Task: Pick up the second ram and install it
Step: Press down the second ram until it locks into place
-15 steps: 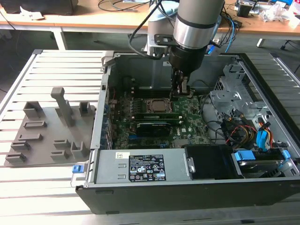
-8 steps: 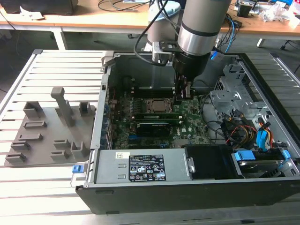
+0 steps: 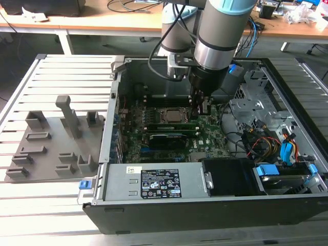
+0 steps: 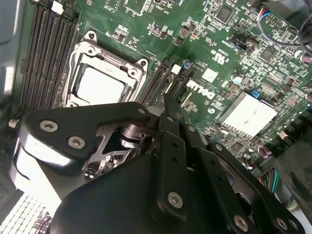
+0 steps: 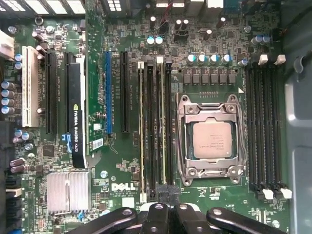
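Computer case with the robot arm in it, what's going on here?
The robot arm's gripper is down inside the open computer case, closed, with its tip at one end of the memory slots beside the processor socket. A green memory stick sits in a slot right there. Whether it is fully seated can't be told.

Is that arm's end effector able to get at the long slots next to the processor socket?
Probably yes: the case lies open, and the end effector hangs right over the long slots, with nothing in between.
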Controlling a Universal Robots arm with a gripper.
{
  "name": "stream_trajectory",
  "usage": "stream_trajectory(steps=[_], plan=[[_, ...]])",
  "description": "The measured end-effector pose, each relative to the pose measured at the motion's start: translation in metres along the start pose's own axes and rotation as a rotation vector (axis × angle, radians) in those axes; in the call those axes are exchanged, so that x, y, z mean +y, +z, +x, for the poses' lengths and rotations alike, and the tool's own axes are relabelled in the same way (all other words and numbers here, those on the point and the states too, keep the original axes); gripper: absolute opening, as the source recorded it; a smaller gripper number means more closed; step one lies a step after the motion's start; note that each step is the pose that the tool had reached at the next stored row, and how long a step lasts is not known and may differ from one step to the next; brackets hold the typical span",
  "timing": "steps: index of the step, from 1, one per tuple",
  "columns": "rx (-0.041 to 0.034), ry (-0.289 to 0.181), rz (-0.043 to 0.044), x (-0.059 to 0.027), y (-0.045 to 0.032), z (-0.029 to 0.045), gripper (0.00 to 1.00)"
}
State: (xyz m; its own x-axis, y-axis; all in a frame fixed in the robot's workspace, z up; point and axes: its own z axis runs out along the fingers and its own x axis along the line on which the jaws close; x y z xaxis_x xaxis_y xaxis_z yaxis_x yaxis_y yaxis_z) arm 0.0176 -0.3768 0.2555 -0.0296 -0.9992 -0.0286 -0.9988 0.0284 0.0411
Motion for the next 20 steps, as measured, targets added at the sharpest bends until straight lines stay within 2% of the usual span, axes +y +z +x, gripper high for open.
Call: stream_trajectory(steps=[6,10,13,15,16,18,19,20], plan=[[-0.0008,0.0,0.0,-0.0007,0.0181,0.0005,0.11],[-0.0012,0.0,0.0,-0.001,0.0256,0.0008,0.11],[-0.0036,0.0,0.0002,-0.0011,0.0258,0.0006,0.11],[-0.0026,0.0,0.0001,-0.0007,0.0185,0.0005,0.11],[-0.0025,0.0,0.0005,0.001,0.018,0.0006,0.11],[-0.0024,0.0,0.0013,0.011,0.0184,0.0009,0.11],[-0.0024,0.0,0.0024,0.0216,0.0188,0.0012,0.11],[-0.0024,0.0,0.0032,0.0285,0.0191,0.0014,0.11]])
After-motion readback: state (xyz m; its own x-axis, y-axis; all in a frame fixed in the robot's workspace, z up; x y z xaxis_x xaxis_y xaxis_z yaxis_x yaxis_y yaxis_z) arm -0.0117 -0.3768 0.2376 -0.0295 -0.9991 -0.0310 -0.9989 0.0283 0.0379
